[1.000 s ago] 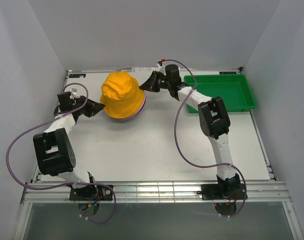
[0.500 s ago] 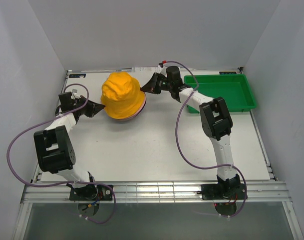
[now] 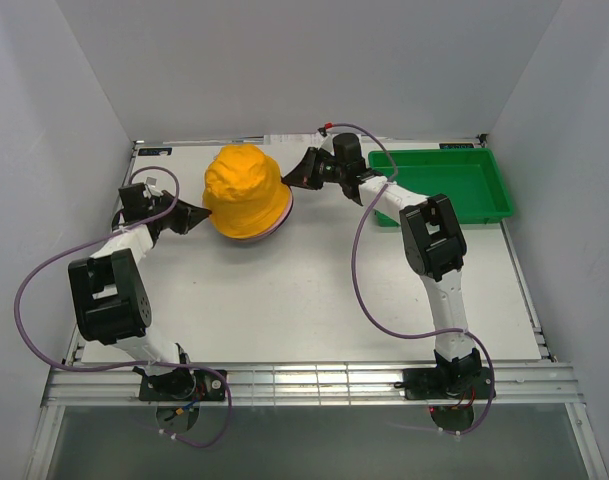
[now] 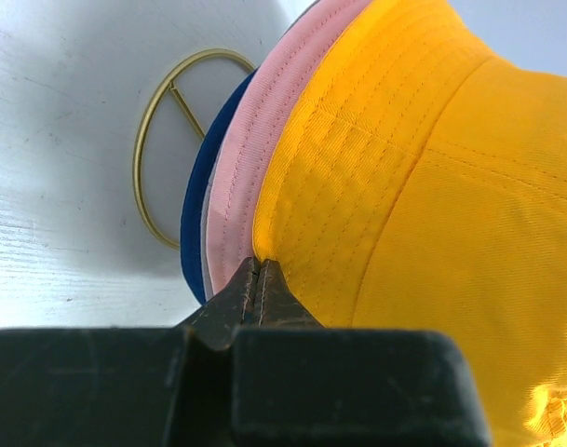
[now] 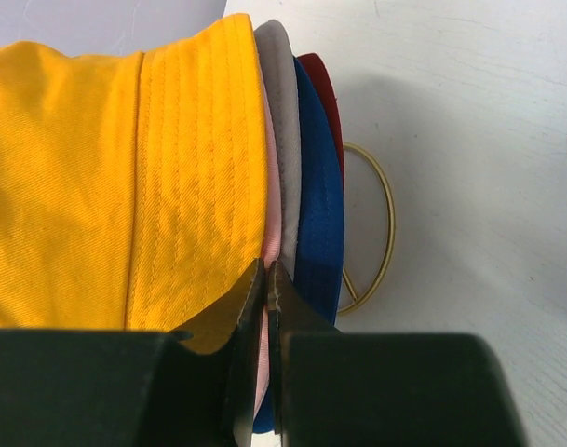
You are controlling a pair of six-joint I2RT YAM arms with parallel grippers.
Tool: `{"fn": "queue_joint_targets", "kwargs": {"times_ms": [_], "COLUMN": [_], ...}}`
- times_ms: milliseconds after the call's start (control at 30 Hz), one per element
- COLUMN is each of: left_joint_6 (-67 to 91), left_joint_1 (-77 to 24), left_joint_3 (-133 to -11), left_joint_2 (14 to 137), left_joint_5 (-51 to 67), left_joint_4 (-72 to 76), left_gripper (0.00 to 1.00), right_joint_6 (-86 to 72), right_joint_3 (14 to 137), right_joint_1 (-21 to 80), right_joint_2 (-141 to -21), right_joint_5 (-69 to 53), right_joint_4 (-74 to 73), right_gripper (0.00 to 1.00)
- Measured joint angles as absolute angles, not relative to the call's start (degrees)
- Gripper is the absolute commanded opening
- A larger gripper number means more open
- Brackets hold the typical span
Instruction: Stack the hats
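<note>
Jaws on your left arm (image 3: 109,290) are pressed fully together, tips touching the brim edge of the yellow-orange hat (image 3: 244,188) on its left side; you cannot tell whether any fabric is caught. Jaws on your right arm (image 3: 429,240) are closed to a hairline, tips at the brim on the opposite side. Your hats sit as one stack at the far left-centre of the table (image 3: 314,290): yellow-orange on top, with brims of the pink hat (image 4: 264,126), grey hat (image 5: 281,140), blue hat (image 5: 318,205) and dark red hat (image 5: 326,98) beneath. A wire ring (image 4: 157,121) lies partly under the stack. Your green tray (image 3: 439,152) sits far right.
</note>
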State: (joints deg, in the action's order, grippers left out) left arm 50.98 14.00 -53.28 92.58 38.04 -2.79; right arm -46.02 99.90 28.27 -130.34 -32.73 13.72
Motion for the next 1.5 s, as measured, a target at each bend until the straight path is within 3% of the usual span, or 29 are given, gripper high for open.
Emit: {"fn": "queue_joint_targets", "kwargs": {"times_ms": [267, 333, 400, 533, 567, 733, 1000, 1067, 1133, 1233, 1267, 1300, 1500], "left_joint_6": [49.56, 48.95, 48.31, 46.26, 45.76, 43.57, 42.04, 41.45, 40.86, 40.23, 40.07, 40.05, 40.99], "left_joint_1": [14.02, 14.09, 14.17, 14.5, 14.55, 14.74, 14.87, 14.9, 14.9, 14.9, 14.9, 14.9, 13.28], "left_joint_3": [-55.37, -56.47, -57.82, -61.89, -62.92, -66.61, -67.77, -69.14, -70.76, -72.64, -72.97, -73.1, -73.1], "left_joint_2": [92.58, 92.58, 92.58, 92.6, 92.6, 92.6, 92.09, 91.46, 90.41, 87.81, 86.59, 85.38, 78.15], "left_joint_5": [37.45, 37.01, 36.67, 36.01, 35.92, 35.77, 35.77, 35.75, 35.73, 35.55, 35.57, 35.62, 36.75], "left_joint_4": [-5.45, -6.72, -8.14, -11.84, -12.58, -15.75, -18.46, -19.99, -20.93, -21.78, -22.0, -22.06, -22.26], "left_gripper": [0.0, 0.04, 0.07, 0.22, 0.3, 0.47, 0.53, 0.54, 0.54, 0.55, 0.55, 0.55, 0.55], "right_joint_6": [-45.67, -45.63, -45.63, -45.39, -45.32, -45.3, -45.67, -45.43, -44.84, -43.66, -43.29, -42.92, -36.88], "right_joint_3": [99.88, 99.9, 100.07, 100.4, 100.47, 100.84, 100.33, 98.91, 96.09, 90.39, 88.55, 86.06, 75.85], "right_joint_1": [28.29, 28.27, 28.25, 28.12, 27.99, 27.31, 25.69, 25.08, 24.27, 22.83, 22.39, 21.78, 19.88], "right_joint_2": [-130.34, -130.32, -130.32, -130.32, -130.32, -130.3, -126.1, -122.32, -117.19, -108.97, -106.52, -103.31, -87.29], "right_joint_5": [-32.77, -32.77, -32.82, -32.69, -32.71, -32.71, -31.64, -31.38, -31.14, -30.72, -30.65, -30.28, -25.1], "right_joint_4": [12.86, 12.4, 11.66, 9.23, 8.45, 5.8, 0.93, 0.36, 0.19, 0.38, 0.36, 0.03, -4.45], "right_gripper": [0.08, 0.08, 0.14, 0.33, 0.4, 0.55, 0.75, 0.8, 0.91, 0.94, 0.99, 0.91, 0.89]}}
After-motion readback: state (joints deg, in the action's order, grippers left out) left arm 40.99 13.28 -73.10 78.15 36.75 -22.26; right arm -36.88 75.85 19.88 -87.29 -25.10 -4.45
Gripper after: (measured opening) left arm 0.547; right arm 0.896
